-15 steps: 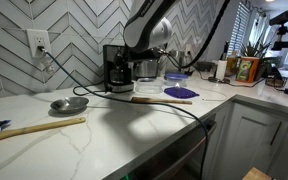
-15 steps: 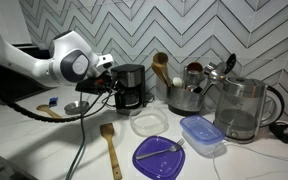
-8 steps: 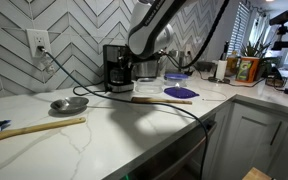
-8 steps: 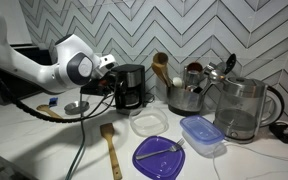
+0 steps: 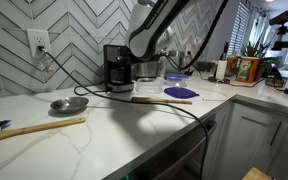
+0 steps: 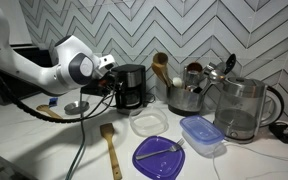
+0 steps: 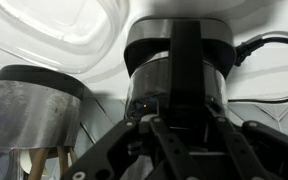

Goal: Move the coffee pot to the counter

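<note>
Coffee pot (image 6: 130, 98) is sitting inside the black coffee machine (image 6: 130, 72), a bit left of centre in the frame and back against the chevron tile wall (image 6: 214, 30), so it's not out on the open counter (image 6: 34, 135). Gripper (image 6: 111, 80) is right up at the machine's left side. In the wrist view the dark pot fills the middle, with the steel utensil holder (image 7: 29, 110) at left. The jaws are partly closed.

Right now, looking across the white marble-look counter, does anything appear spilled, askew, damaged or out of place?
Nothing is spilled or visibly damaged. One oddity: a black cable trails loose across the white marble-look counter and over its front edge, where it might snag. A wooden spatula lies loose nearby.
</note>
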Controlling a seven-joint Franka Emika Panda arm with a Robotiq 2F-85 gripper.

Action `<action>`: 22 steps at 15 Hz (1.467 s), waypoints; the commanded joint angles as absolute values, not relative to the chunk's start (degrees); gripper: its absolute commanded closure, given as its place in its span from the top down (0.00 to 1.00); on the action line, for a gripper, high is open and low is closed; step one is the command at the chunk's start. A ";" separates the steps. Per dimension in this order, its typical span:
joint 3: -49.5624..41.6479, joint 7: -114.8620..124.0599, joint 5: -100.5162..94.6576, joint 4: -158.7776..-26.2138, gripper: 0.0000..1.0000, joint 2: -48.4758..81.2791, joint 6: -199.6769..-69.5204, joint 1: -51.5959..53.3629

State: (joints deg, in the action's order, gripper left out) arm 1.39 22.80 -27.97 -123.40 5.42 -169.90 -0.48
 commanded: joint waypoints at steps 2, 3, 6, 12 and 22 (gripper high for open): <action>1.78 24.64 -26.90 -123.78 0.08 5.39 -169.65 -0.18; 1.80 24.83 -26.90 -124.05 0.08 5.01 -169.80 -0.19; 2.13 24.96 -26.49 -125.58 0.08 3.19 -170.70 -0.37; 2.14 25.97 -26.23 -129.11 0.08 -0.75 -172.08 -0.57; 2.05 28.36 -25.90 -132.42 0.78 -2.62 -170.71 -0.46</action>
State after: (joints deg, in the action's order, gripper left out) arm 2.07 27.40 -26.74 -130.08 -0.79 -170.87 -0.46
